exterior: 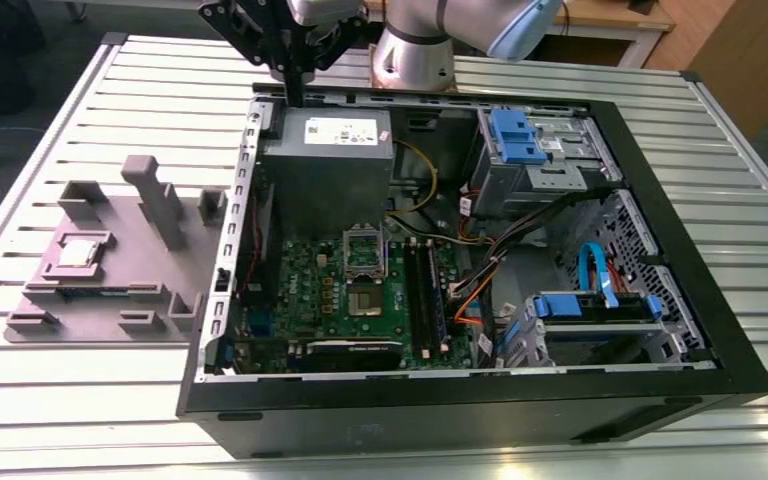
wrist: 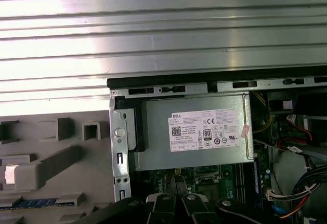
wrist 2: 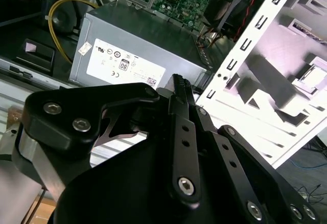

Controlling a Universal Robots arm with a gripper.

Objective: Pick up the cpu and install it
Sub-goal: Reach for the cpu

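The cpu [exterior: 81, 250] lies flat in a recess of the grey fixture tray [exterior: 131, 265] on the table [exterior: 91, 400], just beside the open computer case [exterior: 704, 330], on the exterior view's left. It looks light, stiff and fragile, best taken by opposite edges. The tool [exterior: 293, 95] hangs narrow and empty above the power supply [exterior: 324, 170]. The case also holds the green motherboard [exterior: 317, 300].
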